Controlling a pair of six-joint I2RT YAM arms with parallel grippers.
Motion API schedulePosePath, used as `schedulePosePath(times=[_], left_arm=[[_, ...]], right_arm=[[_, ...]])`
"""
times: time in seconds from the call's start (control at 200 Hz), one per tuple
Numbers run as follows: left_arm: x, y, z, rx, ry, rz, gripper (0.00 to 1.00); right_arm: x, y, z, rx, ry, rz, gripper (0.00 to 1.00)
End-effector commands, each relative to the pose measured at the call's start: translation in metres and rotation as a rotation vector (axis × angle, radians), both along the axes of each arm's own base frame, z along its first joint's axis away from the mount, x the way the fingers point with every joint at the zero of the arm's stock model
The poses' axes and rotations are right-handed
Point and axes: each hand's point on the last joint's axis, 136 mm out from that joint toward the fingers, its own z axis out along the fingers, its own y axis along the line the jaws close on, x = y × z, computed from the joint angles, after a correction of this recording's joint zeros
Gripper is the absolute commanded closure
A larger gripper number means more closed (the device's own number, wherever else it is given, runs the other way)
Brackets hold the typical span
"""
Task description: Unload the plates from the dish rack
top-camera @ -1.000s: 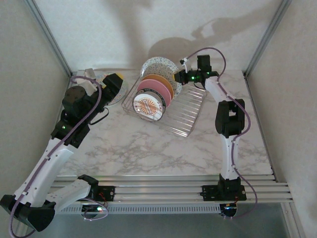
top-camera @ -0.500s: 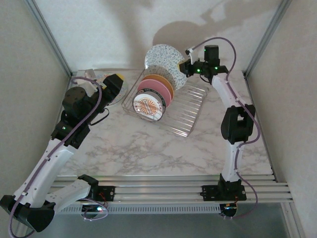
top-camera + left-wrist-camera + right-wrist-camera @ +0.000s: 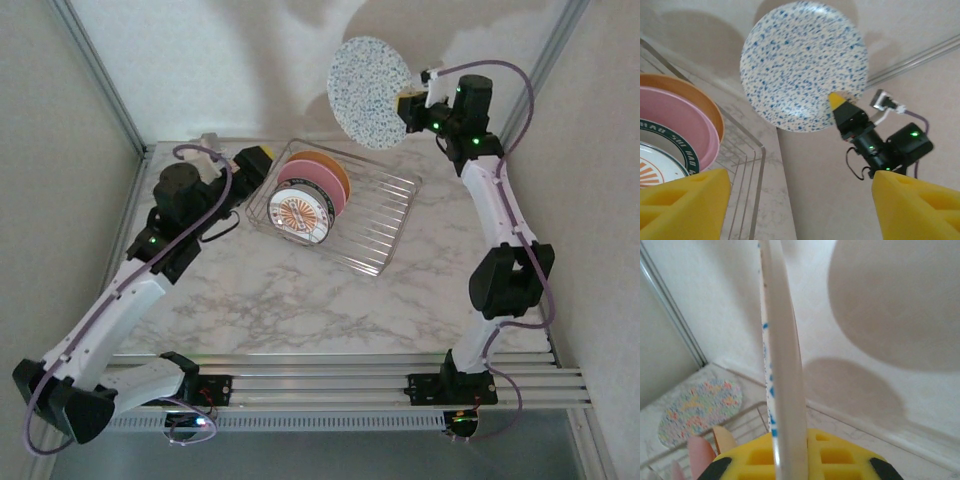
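My right gripper [image 3: 405, 110] is shut on the rim of the white speckled plate [image 3: 368, 92], held upright high above the back of the dish rack [image 3: 375, 225]. In the right wrist view the plate's edge [image 3: 782, 340] stands between the yellow fingers [image 3: 845, 460]. Four plates stand in the rack: orange [image 3: 328, 168], pink [image 3: 305, 180], a dark-rimmed one and the small sunburst one [image 3: 298, 215]. The mosaic plate [image 3: 700, 410] lies flat on the table left of the rack. My left gripper [image 3: 252, 165] is open at the rack's left end, holding nothing; its fingers [image 3: 685, 205] frame the speckled plate [image 3: 802, 65].
The marble table [image 3: 280, 290] lies open in front of the rack and to its right. Walls and metal frame posts [image 3: 100, 75] close in the back and sides. The right arm's cable [image 3: 500, 70] loops above its wrist.
The right gripper has lifted the speckled plate up out of the rack and to the right. The left arm has swung toward the rack's left end.
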Motion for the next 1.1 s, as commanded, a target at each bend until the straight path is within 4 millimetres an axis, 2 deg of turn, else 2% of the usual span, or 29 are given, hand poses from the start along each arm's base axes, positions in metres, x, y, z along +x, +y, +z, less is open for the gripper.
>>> schedulePosePath(times=[0.0,0.095,0.23,0.385,0.486,0.656,0.811,1.096], left_arm=[[0.004,-0.021,0.023,-0.031,-0.065,-0.074,0.25],[0.017,-0.04,0.017,-0.047,-0.042,-0.119,0.25],[0.034,-0.061,0.011,-0.083,-0.012,-0.166,0.25],[0.053,-0.082,0.006,-0.128,0.019,-0.211,0.24],[0.065,-0.094,0.003,-0.162,0.037,-0.235,0.24],[0.082,-0.108,-0.007,-0.195,0.082,-0.255,0.25],[0.092,-0.114,-0.018,-0.186,0.118,-0.254,0.34],[0.098,-0.116,-0.024,-0.198,0.131,-0.245,0.54]], right_arm=[[-0.022,-0.007,0.055,0.18,-0.036,-0.044,1.0],[-0.036,-0.004,0.065,0.333,0.041,-0.029,1.0],[-0.051,-0.002,0.068,0.543,0.213,-0.027,1.0],[-0.064,0.005,0.06,0.724,0.411,-0.021,1.0],[-0.073,0.016,0.05,0.761,0.506,-0.003,1.0],[-0.084,0.027,0.044,0.796,0.581,0.016,1.0],[-0.087,0.034,0.044,0.825,0.619,0.04,1.0],[-0.09,0.046,0.035,0.818,0.678,0.064,1.0]])
